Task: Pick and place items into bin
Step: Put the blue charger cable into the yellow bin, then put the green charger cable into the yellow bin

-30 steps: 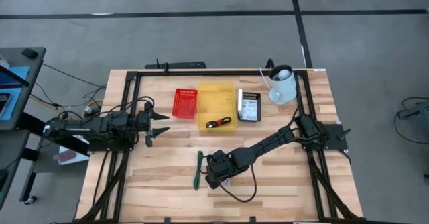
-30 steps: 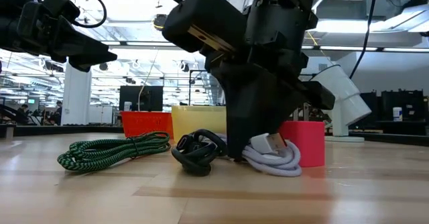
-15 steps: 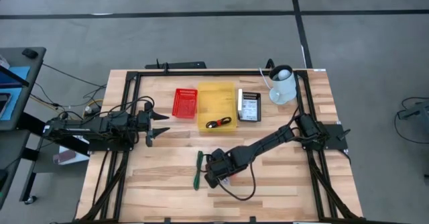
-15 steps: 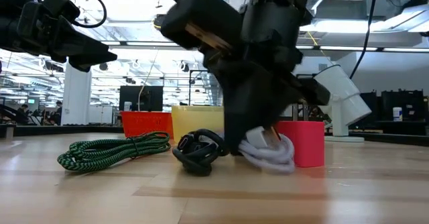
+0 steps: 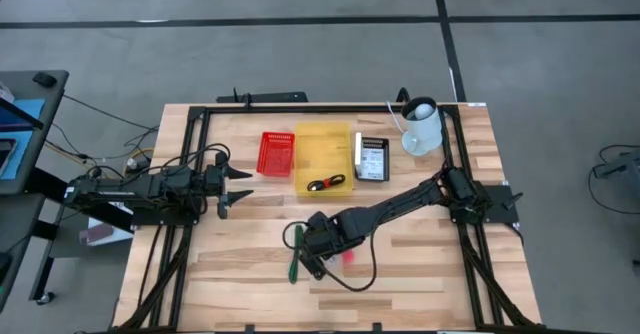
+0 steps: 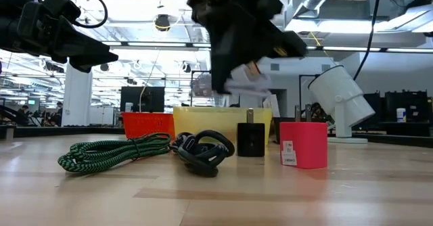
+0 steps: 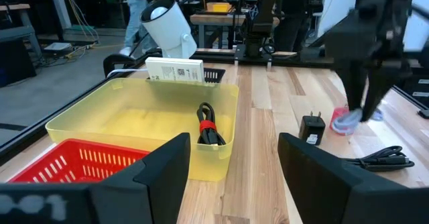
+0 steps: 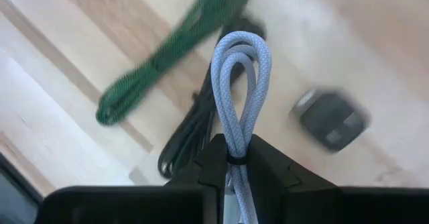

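Right wrist view shows the right pincer [image 8: 234,158] clamped on a pale blue-white cable [image 8: 240,83]; left pincer [image 5: 236,185] gapes empty.

text: none legible | white label on pink block [image 6: 288,153]: print too small | white box [image 7: 174,70]: print unreadable

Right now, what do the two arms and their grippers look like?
Both arms are dark, jointed links trailing loose black cables. The left gripper ends in two tapered black fingers; the right gripper has blocky matte-black fingers. No markings are readable.
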Motion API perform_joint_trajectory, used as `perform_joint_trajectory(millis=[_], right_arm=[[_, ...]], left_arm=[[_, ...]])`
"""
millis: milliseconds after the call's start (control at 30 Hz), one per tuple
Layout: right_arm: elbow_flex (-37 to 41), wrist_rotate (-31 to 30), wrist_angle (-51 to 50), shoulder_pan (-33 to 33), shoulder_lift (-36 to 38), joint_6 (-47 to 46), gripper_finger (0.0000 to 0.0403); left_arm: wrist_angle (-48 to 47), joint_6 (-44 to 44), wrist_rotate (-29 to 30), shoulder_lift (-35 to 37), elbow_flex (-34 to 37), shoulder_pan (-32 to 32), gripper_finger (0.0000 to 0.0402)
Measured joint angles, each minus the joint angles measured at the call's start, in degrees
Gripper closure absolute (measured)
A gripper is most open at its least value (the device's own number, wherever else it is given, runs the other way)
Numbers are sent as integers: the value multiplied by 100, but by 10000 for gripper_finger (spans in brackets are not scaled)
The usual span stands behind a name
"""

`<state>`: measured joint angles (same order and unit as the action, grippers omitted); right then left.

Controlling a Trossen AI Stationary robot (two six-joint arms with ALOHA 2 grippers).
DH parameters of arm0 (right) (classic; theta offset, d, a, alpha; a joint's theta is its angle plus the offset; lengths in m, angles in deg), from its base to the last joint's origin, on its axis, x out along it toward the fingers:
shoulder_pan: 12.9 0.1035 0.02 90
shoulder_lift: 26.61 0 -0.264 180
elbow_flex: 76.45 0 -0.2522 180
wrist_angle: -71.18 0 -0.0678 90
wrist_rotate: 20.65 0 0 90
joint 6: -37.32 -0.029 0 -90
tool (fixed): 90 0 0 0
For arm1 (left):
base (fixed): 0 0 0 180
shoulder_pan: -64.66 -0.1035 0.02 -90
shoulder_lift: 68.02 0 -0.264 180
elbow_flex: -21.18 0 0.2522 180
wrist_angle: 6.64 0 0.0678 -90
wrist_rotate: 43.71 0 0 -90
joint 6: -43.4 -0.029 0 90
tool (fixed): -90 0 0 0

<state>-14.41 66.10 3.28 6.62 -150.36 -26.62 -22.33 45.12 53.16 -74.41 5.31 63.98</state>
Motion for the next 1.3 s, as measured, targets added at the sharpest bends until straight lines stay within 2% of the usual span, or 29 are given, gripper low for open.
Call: perform_joint_trajectory(millis=[200,400,600,800,1033,1300], right_arm=[[-736,-648,-607,-340,1,805,369],[-1313,-1193,-1185,-1034,10,1631,361],[-1361,-1202,-1601,-1955,10,2207,358],[-1361,-1185,-1614,-2727,10,2657,354],[-1361,-1146,-1616,-3098,8,3324,305],[-1361,-1211,-1794,-2925,-34,3604,235]], left_arm=[[2,0,0,2,0,0,182],[1,-1,0,0,0,0,182],[0,-2,1,0,0,-1,181],[1,0,1,0,0,-1,182],[1,0,0,0,0,0,181],[1,0,0,1,0,-1,181]])
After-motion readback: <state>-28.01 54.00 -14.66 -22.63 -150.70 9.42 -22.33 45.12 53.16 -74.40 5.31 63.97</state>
